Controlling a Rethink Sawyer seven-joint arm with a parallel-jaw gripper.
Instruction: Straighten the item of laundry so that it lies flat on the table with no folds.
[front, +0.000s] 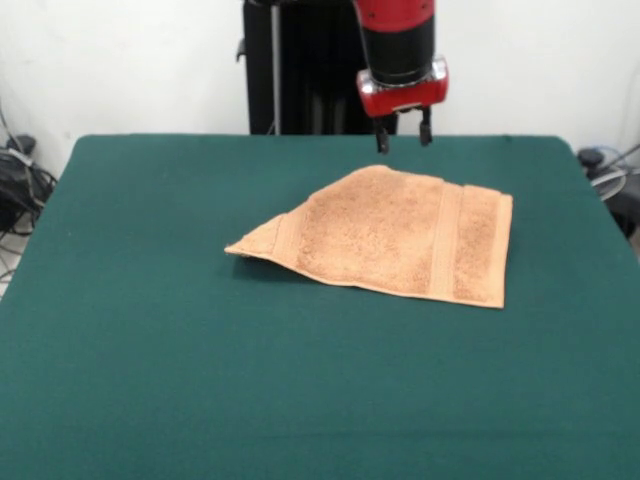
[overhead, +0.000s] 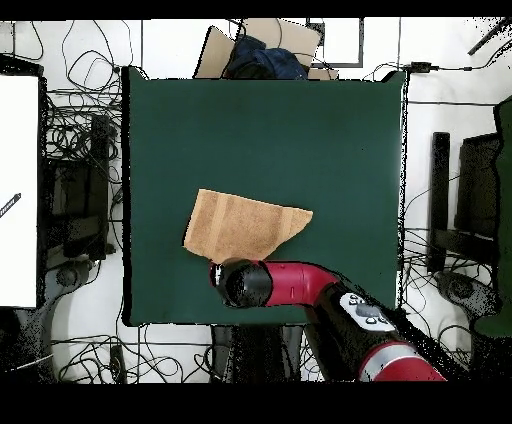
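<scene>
The peach-tan towel lies on the dark green table, right of centre and toward the far side. Its left part is folded over into a pointed flap, with a slightly raised edge at the left tip. A woven border band runs near its right edge. In the overhead view the towel shows as a slanted shape with a point at the right. My gripper hangs above the towel's far edge, fingers apart and holding nothing. In the overhead view the arm's end covers the gripper.
The black pedestal stands behind the table's far edge. Cables and equipment lie around the table on the floor. A cardboard box with dark cloth sits beyond the table's edge opposite the robot.
</scene>
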